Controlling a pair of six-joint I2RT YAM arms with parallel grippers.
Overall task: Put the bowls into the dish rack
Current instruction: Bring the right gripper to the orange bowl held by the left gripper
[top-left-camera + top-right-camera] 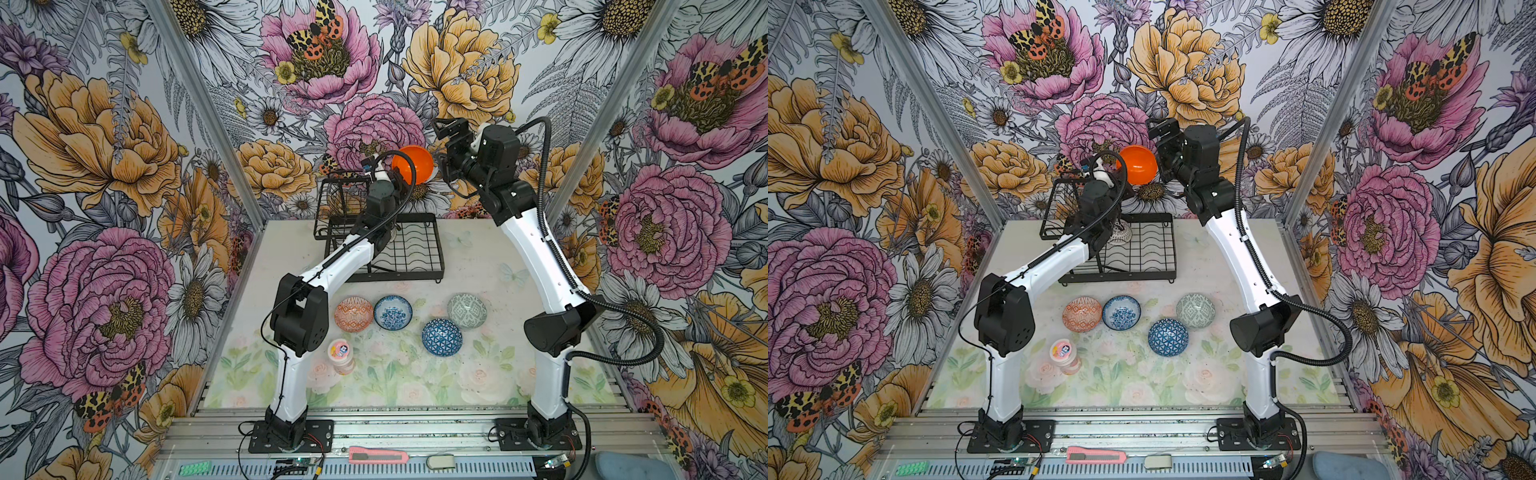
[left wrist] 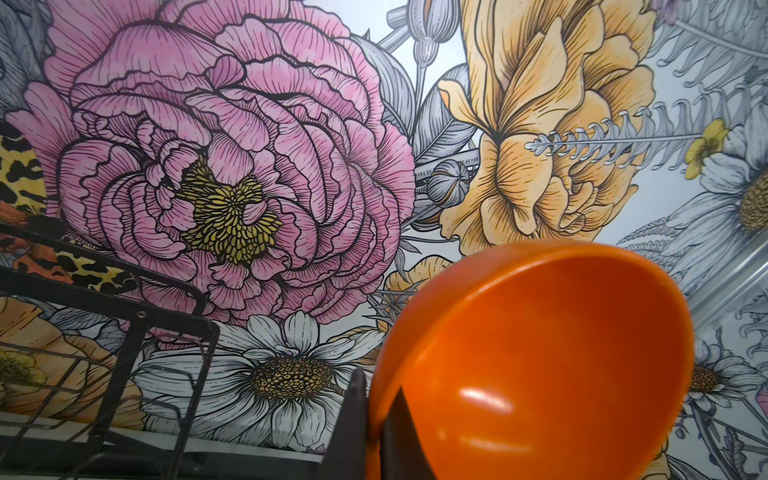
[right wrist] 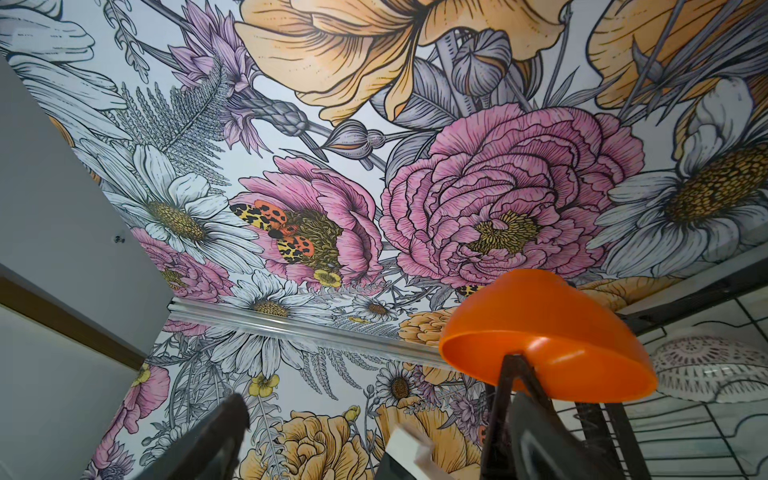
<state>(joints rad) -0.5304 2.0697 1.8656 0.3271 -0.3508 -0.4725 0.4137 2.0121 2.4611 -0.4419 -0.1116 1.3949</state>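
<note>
Floral wall (image 1: 124,124); orange bowl (image 1: 412,164) on edge

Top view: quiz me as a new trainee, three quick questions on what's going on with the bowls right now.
1. True or false: the left gripper is shut on the rim of the plain orange bowl, lifted off the table.
2. Which bowl lies nearest the pink-lidded jar? A. orange geometric bowl B. grey-green bowl C. dark blue bowl
3. Fill the gap: the right gripper has its jaws ____.

Key: 1 true; 2 A; 3 open.
</note>
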